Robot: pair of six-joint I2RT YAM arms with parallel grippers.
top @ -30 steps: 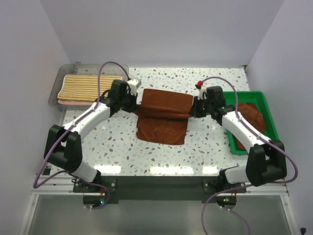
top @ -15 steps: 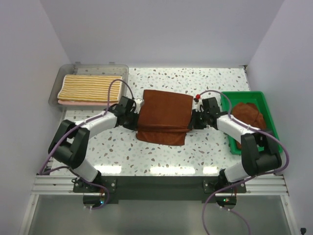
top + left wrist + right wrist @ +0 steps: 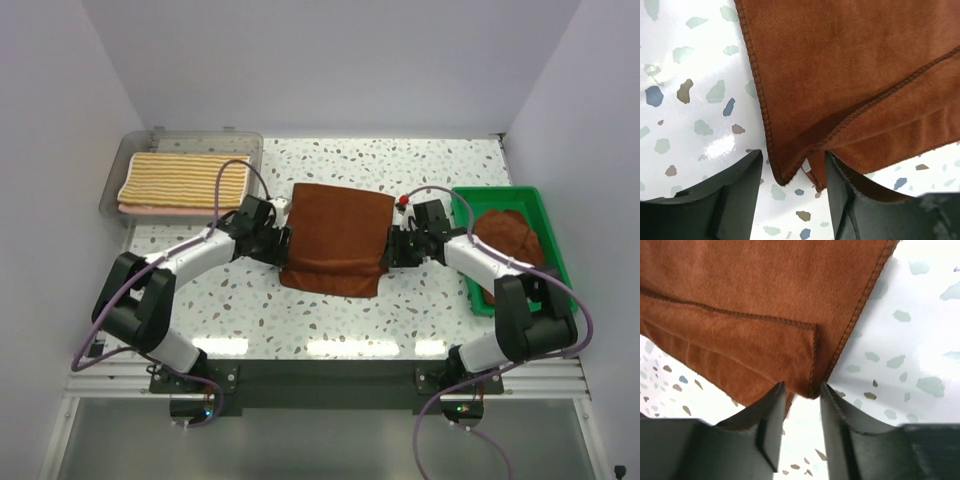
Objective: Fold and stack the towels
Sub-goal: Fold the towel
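Our left hand (image 3: 276, 243) and right hand (image 3: 393, 250) stand spread, each straddling a lower corner of the folded rust-brown towel (image 3: 338, 232) mid-frame on the tabletop (image 3: 330, 315). If we back away low, a finger could snag a hem and drag the fold open.

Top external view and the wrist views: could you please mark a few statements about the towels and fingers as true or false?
1. The rust-brown towel lies on the table between the two arms. True.
2. The green tray holds a crumpled brown towel. True.
3. The striped towel lies in the green tray. False: it lies in the clear bin.
4. The left fingers are clamped shut on the rust-brown towel's corner. False: they stand apart, with the corner between them.
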